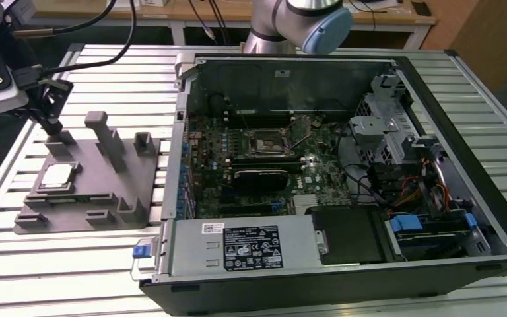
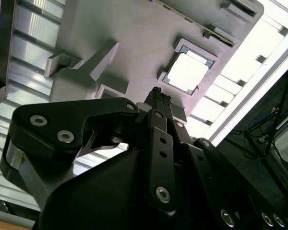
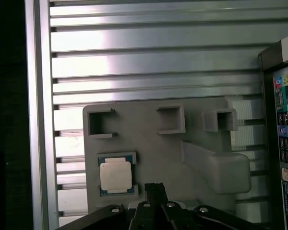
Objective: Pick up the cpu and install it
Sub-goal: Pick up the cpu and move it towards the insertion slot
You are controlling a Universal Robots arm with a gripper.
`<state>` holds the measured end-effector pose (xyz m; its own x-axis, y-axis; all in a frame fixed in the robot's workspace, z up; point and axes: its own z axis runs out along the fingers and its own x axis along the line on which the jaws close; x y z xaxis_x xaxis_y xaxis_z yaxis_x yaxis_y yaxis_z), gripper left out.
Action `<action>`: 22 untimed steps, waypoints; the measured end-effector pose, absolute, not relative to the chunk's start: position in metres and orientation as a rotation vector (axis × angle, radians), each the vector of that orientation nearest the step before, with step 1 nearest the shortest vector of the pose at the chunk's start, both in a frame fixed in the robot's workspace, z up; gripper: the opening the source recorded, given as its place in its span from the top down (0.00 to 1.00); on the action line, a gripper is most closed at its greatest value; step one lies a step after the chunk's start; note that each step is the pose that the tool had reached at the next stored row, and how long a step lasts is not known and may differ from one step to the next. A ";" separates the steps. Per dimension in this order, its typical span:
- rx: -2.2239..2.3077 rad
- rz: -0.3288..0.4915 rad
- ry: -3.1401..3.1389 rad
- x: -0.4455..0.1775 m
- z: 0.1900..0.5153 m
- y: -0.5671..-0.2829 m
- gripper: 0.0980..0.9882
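Note:
The cpu [image 1: 57, 175] is a small square chip with a pale metal top, lying flat in a recess of the grey plastic fixture [image 1: 113, 191] on the exterior view's left. It also appears in the second wrist view as the cpu [image 2: 187, 72] and in the first wrist view as the cpu [image 3: 115, 176]. My gripper [image 1: 53, 125] hangs above the fixture, just behind the chip and apart from it. Its black fingers [image 2: 158, 98] are shut together with nothing between them, as the first wrist view's gripper [image 3: 154, 188] also shows.
An open computer case [image 1: 430, 99] lies on the slatted metal table [image 1: 103, 59], on the exterior view's right. Its motherboard carries a cpu socket [image 1: 267, 140], with a black module [image 1: 263, 177] below it and a power supply [image 1: 245, 244] in front. Upright blocks [image 1: 103, 135] rise from the fixture.

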<state>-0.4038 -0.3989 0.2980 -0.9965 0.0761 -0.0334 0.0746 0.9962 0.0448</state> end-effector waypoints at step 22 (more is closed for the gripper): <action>0.117 0.068 3.104 -0.407 0.281 -0.399 0.99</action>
